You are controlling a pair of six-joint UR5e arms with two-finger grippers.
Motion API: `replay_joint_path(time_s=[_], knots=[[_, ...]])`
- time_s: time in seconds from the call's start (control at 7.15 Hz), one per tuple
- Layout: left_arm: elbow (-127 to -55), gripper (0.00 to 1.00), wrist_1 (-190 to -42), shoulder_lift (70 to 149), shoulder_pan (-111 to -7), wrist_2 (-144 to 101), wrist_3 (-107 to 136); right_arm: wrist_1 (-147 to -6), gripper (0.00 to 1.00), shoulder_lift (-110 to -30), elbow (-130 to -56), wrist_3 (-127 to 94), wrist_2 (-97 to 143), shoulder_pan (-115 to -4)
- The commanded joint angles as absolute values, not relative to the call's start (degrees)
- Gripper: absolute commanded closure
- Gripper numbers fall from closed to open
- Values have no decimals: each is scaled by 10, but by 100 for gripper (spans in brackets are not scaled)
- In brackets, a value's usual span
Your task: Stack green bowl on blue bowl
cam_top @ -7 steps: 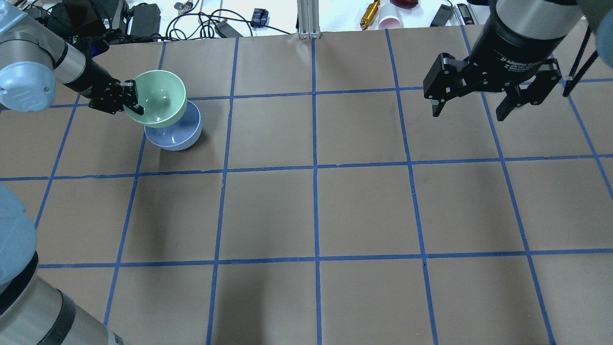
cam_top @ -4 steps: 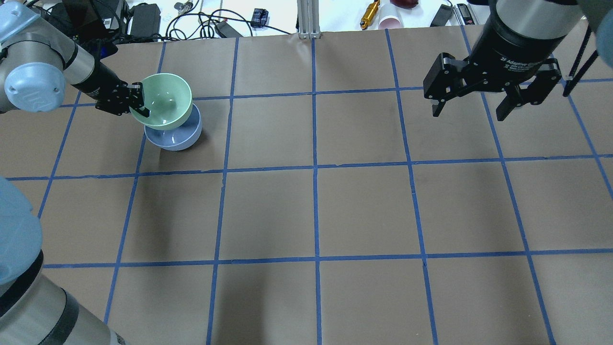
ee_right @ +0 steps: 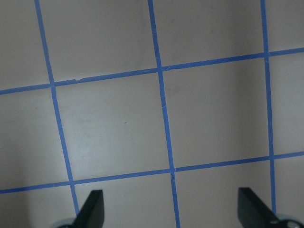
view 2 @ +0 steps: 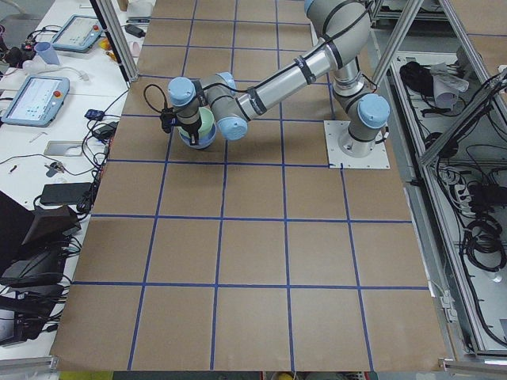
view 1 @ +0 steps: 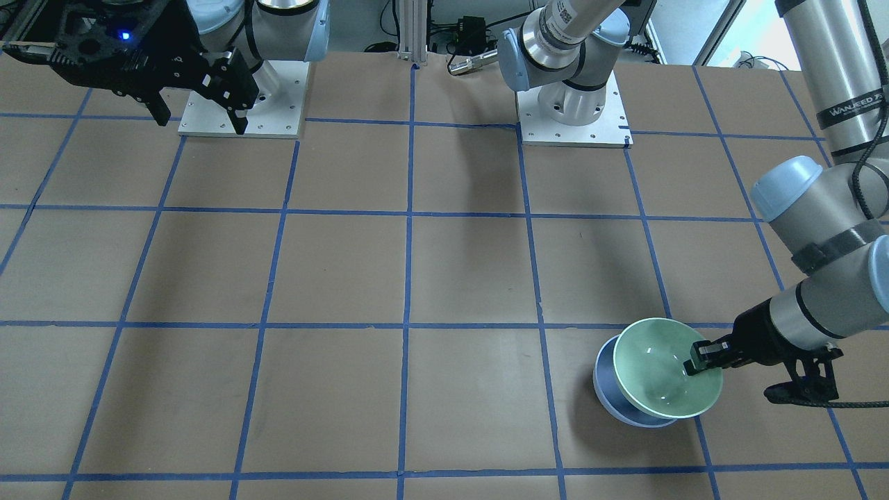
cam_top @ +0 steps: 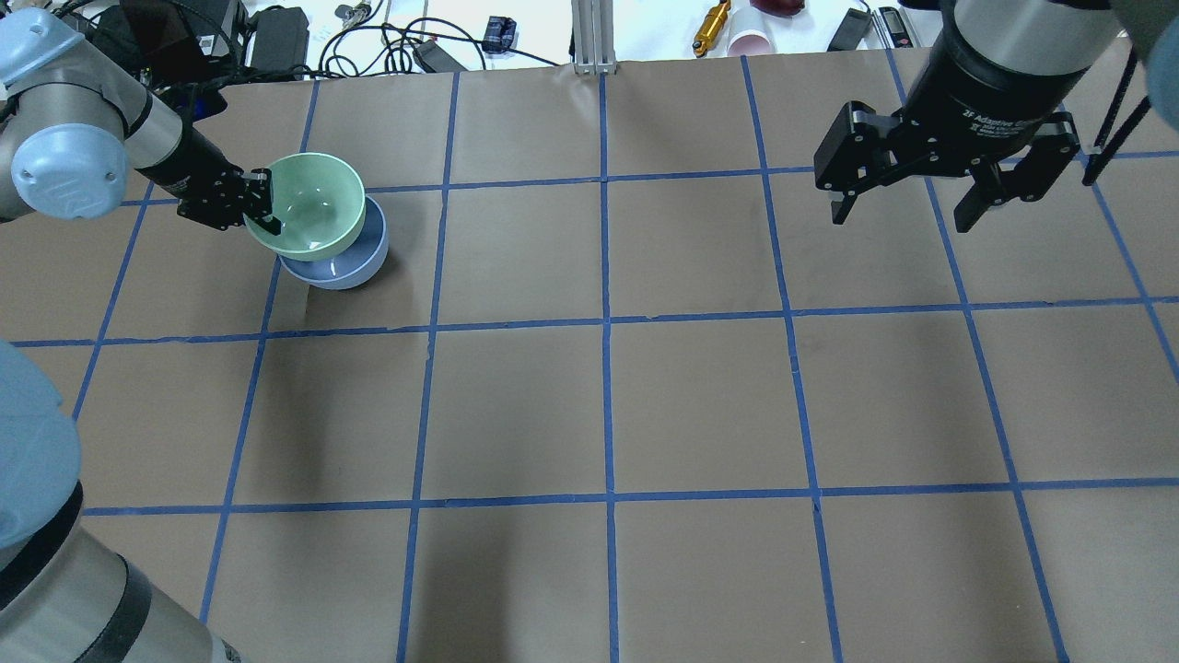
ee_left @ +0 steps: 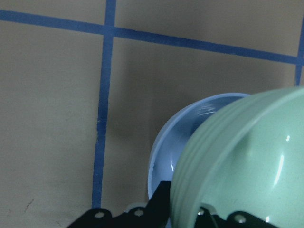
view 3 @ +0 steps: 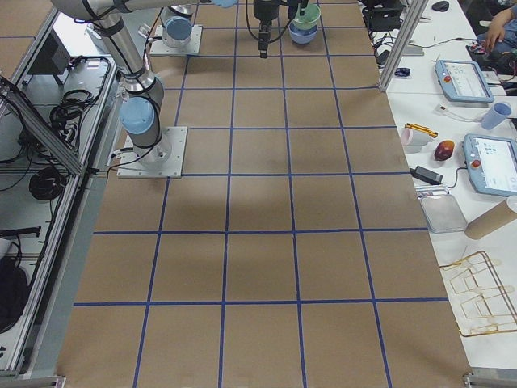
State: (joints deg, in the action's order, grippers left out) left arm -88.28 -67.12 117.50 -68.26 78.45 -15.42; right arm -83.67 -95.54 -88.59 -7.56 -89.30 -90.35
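Compared with a second back, saw the green bowl (cam_top: 313,204) tipped about as much and carried about as high. Still hanging tilted above the blue bowl's far-left edge. Found the blue bowl in the same spot on the far-left part of the table (cam_top: 589,405), not budged at all.

Spotted the left gripper (cam_top: 261,201) clamped on the green bowl's left rim, one finger inside and the other outside, same pinch as before. From the left wrist view, made out the green bowl overlapping the blue rim but sitting off-centre and still a bit tilted. Couldn't tell whether touching yet. Read that as the lowering step nearly done. Probably just needed a small nudge to centre, a bit more descent, then letting go. Not stacked yet, by the look of it.

Found the right gripper (cam_top: 901,219) parked high over the far-right side, fingers spread wide, holding nothing, unmoved. Well apart from the bowls, so no bother there.

Around the bowls, saw only brown paper and blue tape lines. Past the far edge, noticed cables (cam_top: 382,41), a gold cylinder (cam_top: 711,26) and a pink cup (cam_top: 751,41), all off the work area. Saw nothing between the two bowls. Only worry: letting go while off-centre and ending up with a crooked stack.
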Motion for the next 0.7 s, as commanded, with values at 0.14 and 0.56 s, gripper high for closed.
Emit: replay_joint_path(time_s=[0.14, 0.56], knots=[[-882, 0, -678, 1170, -683, 784, -154, -837, 0, -955, -886, -76, -893, -904], [-868, 0, -713, 1125, -698, 789, -147, -837, 0, -955, -887, -76, -893, -904]])
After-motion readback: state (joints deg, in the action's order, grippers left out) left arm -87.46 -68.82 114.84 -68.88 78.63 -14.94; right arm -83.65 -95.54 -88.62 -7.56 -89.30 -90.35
